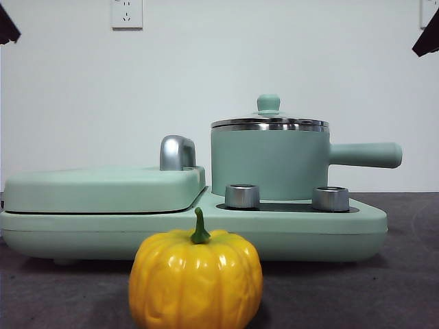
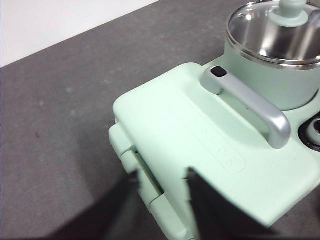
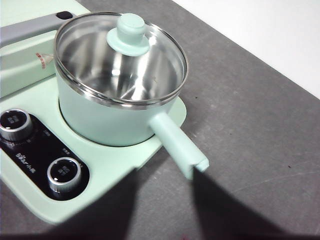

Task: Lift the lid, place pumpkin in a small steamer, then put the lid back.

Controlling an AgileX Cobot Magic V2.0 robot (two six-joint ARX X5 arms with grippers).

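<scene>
At centre right of the front view the lid point(image 1: 269, 123) sits closed on the small steamer point(image 1: 269, 163), likely light but breakable glass, best pinched by its knob, while both grippers hover spread and empty.

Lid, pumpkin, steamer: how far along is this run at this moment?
Nothing looks done yet. The lid sits closed on the small steamer, and the pumpkin stands on the table in front of the appliance. Neither gripper holds anything: the left gripper hangs over the griddle cover, the right gripper near the steamer's handle. All three steps remain.
</scene>
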